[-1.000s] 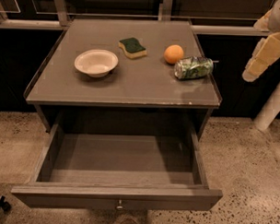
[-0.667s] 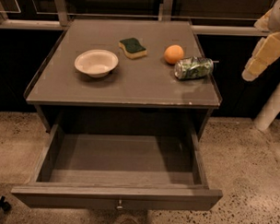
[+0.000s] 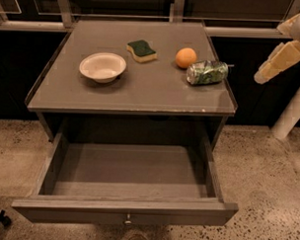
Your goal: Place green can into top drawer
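The top drawer stood pulled out, nearest of all, in front of the green can. The can lay on its side on the cabinet top, an orange just left of it. The gripper hung well right of the can; I could not tell whether it was apart or together. A glancing approach might roll the can off the edge.

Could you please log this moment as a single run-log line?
green can: lying on cabinet top beside orange | top drawer: open, empty | pincer: off cabinet's right side, clear of can
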You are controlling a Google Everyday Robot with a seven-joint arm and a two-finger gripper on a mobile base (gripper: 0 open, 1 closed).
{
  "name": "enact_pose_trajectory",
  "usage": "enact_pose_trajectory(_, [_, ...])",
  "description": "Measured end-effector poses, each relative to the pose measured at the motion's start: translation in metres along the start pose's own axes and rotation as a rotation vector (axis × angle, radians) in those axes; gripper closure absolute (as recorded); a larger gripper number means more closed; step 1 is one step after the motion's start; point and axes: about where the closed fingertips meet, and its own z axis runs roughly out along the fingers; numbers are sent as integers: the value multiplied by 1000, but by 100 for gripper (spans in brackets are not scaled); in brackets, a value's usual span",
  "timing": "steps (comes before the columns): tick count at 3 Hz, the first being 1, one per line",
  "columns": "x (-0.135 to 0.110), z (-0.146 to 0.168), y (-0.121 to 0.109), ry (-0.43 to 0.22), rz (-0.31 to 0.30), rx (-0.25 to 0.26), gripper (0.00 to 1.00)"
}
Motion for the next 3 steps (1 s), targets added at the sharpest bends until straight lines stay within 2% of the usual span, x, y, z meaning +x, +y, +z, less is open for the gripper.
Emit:
enact_pose_trajectory(1, [0, 28, -26, -57, 28, 2, 0])
enact_pose_trajectory(2, [-6, 60, -40, -82, 23, -33, 0])
enact_pose_trajectory(3, [-16, 97, -43, -95, 7, -92, 0])
